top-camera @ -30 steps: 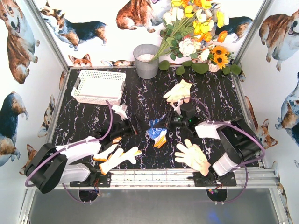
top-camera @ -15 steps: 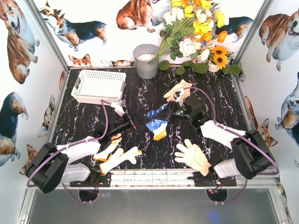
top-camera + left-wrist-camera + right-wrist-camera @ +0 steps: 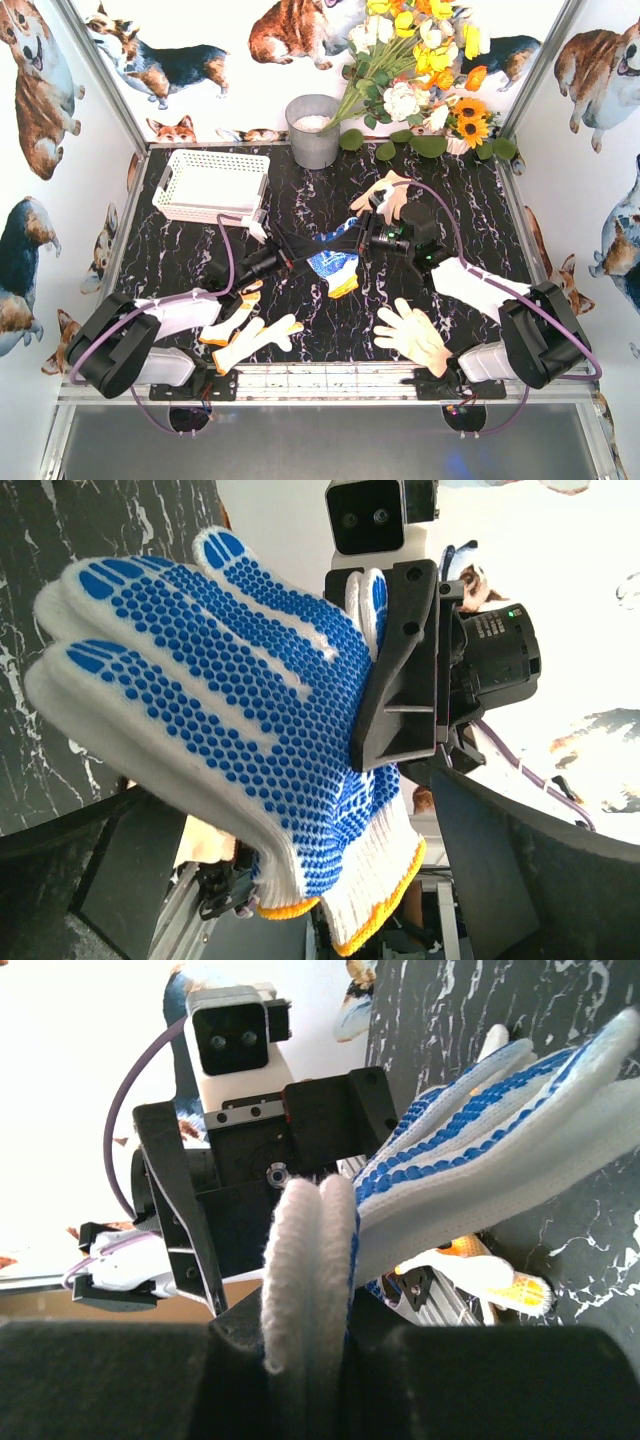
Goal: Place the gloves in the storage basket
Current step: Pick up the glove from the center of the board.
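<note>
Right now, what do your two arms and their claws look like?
The left arm and right arm are white tubes joined by chunky black joints, each trailing a purple cable. The left claw and right claw are black, with two flat angular fingers and a white camera block behind.

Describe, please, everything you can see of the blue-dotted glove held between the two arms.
The blue-dotted glove is knitted white fabric, its palm and fingers covered in rows of blue grip dots, with a yellow-trimmed cuff. It is held up off the black marble table near its middle, fingers straight and side by side. The right gripper is shut on a fold of it near the thumb. The left gripper stands open close by; whether it touches the glove cannot be told.
</note>
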